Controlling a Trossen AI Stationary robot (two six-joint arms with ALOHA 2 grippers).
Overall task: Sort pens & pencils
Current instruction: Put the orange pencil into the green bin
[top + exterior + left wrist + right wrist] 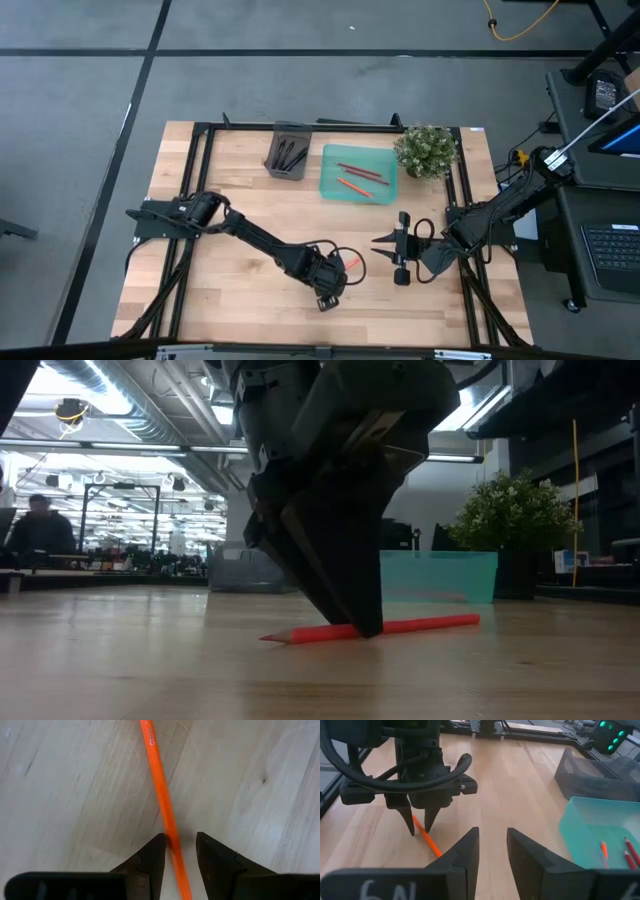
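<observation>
One orange pencil (352, 263) (157, 780) lies flat on the wooden table (240, 190). My left gripper (338, 268) (180, 837) is open and points down over it, one finger on each side of the shaft, partway along it (420, 625). My right gripper (380, 240) (492, 832) is open and hovers a little to the right, touching nothing. It faces the left gripper (420, 827) and the pencil (427, 840). Black pens (290, 155) lie in the grey tray (276, 160). Red and orange pencils (358, 175) lie in the teal tray (330, 185). My left gripper stands astride the orange pencil from above, its fingers across the shaft. One finger (156, 851) sits right against the pencil's side (170, 832), and I cannot tell whether it touches. The other finger stands apart from it. The pencil rests along its whole length on the table.
A potted plant (427, 150) stands at the far right, beside the teal tray. A black frame (200, 135) runs around the table's edges. The right wrist view shows pencils in the teal tray (604, 851). A person sits in the room beyond the table (40, 530).
</observation>
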